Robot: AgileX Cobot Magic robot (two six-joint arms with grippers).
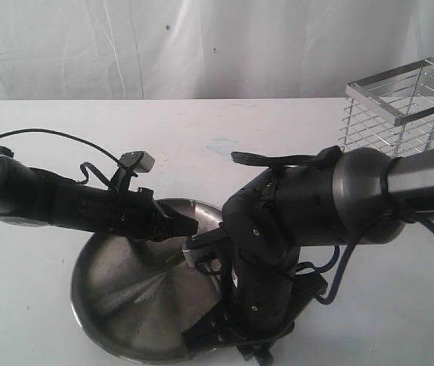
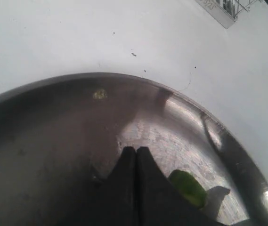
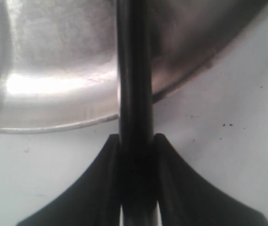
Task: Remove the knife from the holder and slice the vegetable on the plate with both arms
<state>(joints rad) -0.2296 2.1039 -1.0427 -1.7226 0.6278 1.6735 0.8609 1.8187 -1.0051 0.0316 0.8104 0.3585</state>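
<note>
The knife (image 3: 134, 94) is clamped between the right gripper (image 3: 136, 146) fingers, its dark length running out over the plate (image 3: 53, 101) rim. The vegetable (image 2: 188, 188), a green piece, lies on the plate just beside the left gripper (image 2: 136, 155), whose fingertips are pressed together with nothing seen between them. In the exterior view the right arm's bulk stands over the plate's near right side and hides the knife; only a green sliver (image 1: 175, 259) shows. The holder (image 1: 403, 107) stands well apart at the table's (image 1: 41, 305) far right.
</note>
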